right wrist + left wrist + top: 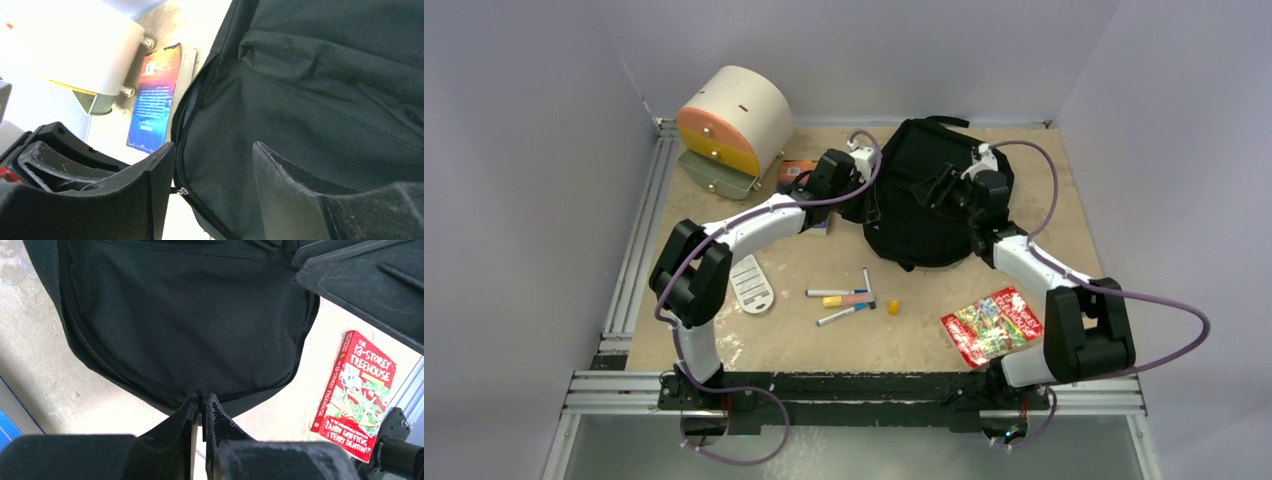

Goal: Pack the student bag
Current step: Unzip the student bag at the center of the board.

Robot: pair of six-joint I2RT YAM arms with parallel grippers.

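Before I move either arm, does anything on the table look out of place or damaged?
A small yellow cap-like piece lies loose on the table, apart from the markers, and the bottom drawer of the drawer box stands pulled out. No damage shows on the student bag.

student bag (924, 195): large, soft backpack of black fabric
pose: slumped flat, straps at the far end
place: far middle of the tabletop (824, 335)
zipper: partly parted along one side edge
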